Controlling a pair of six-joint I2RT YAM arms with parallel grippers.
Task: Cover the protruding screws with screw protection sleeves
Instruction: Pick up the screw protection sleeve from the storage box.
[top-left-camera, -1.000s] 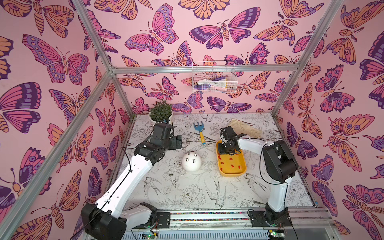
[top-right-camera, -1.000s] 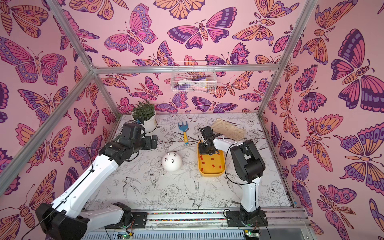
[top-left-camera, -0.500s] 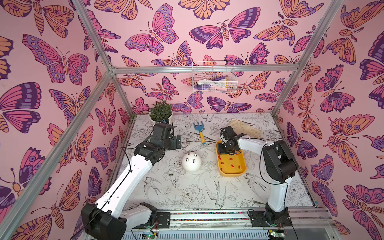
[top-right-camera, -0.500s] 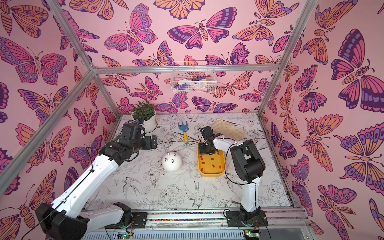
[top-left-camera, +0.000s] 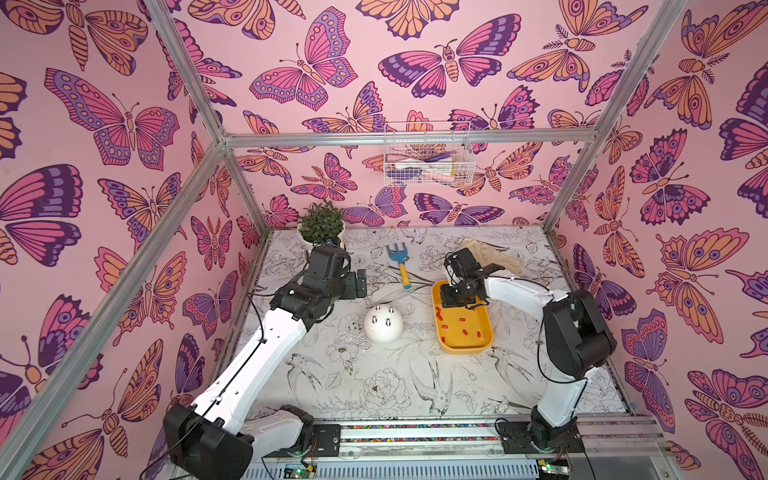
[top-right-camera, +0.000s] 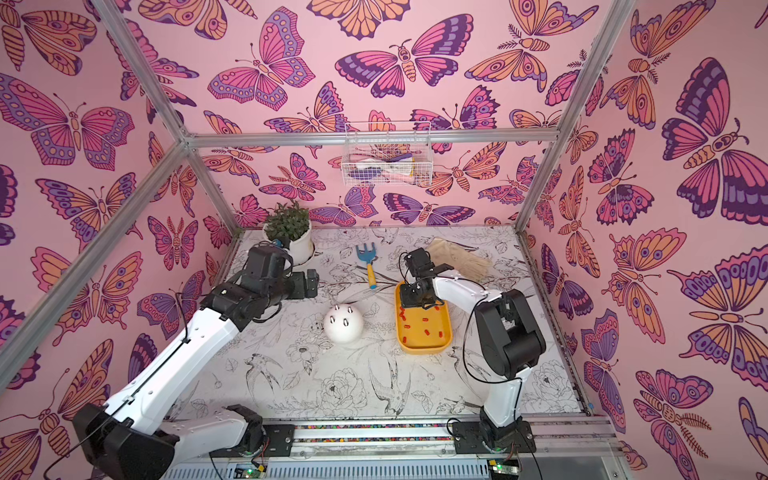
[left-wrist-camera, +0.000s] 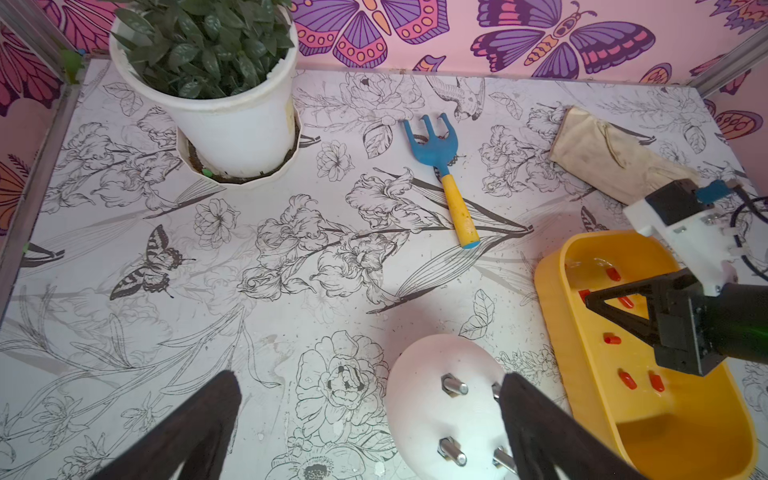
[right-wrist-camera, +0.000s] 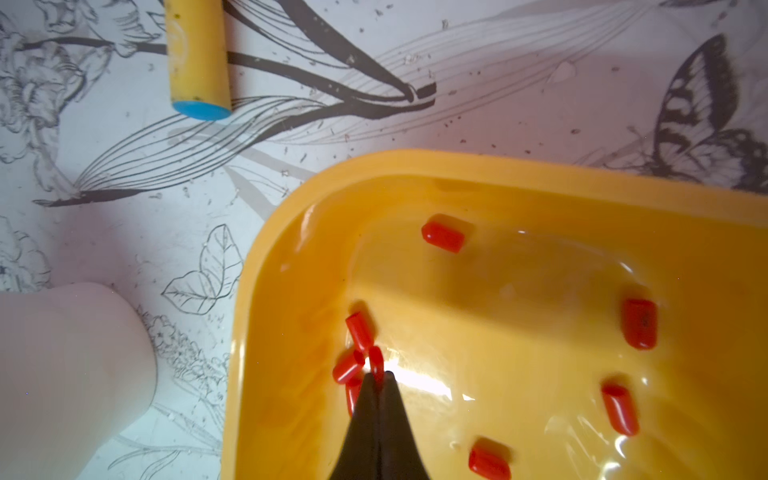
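Observation:
A white dome (top-left-camera: 383, 332) (top-right-camera: 343, 332) stands mid-table, its protruding screws (left-wrist-camera: 454, 384) bare metal studs. Right of it is a yellow tray (top-left-camera: 465, 349) (top-right-camera: 424, 347) holding several red screw protection sleeves (right-wrist-camera: 442, 232) (left-wrist-camera: 627, 379). Inside the tray's far end, my right gripper (right-wrist-camera: 377, 376) (top-left-camera: 451, 301) is shut on one red sleeve (right-wrist-camera: 376, 362), beside a small cluster of others. My left gripper (left-wrist-camera: 368, 376) (top-left-camera: 359, 282) hovers open behind and left of the dome, holding nothing; one finger (left-wrist-camera: 523, 415) hides part of the dome's right side.
A white pot with a green plant (top-left-camera: 322, 232) (left-wrist-camera: 224, 112) stands at the back left. A blue rake with a yellow handle (top-left-camera: 400, 266) (left-wrist-camera: 440, 166) lies behind the dome. A beige glove (top-left-camera: 492, 255) lies at the back right, and a wire basket (top-left-camera: 426, 160) hangs on the back wall.

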